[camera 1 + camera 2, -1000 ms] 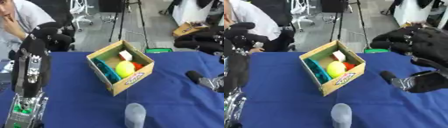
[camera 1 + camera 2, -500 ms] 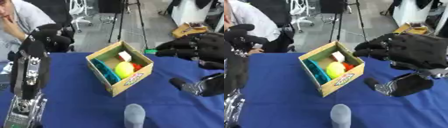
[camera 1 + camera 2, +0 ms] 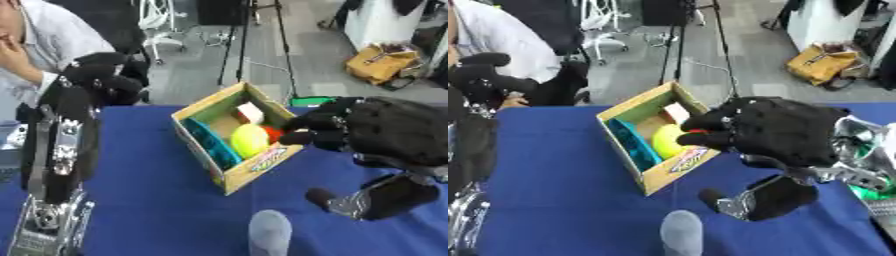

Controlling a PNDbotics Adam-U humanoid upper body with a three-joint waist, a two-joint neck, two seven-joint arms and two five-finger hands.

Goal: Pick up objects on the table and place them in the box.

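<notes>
Nearest to me a grey rounded object stands on the blue worktop at the bottom edge; I cannot make out what it is, but it looks like the one loose piece not yet in the box. Just beyond it and to the right, my right hand hangs above the cloth beside the cardboard box, its dark fingers open with their tips over the box's near right rim. I see nothing between them, so I read it as open and empty. Its thumb juts out lower down, above the worktop.

My judgement is that the step in hand is clearing the box and going for the grey object. To do that well I would lift the hand straight up off the rim before swinging it, so the knuckles do not drag the light box askew, then keep the fingers open and come down on the grey object from above.

The box sits mid-worktop, turned corner-on to me, open at the top, with a printed label on its near face. Inside it I see a teal object along the left wall, a yellow ball in the middle, something red just behind that, and a small white block toward the far corner.

Farther left, my left hand is raised at the end of its upright arm, fingers curled, holding nothing I can see.
</notes>
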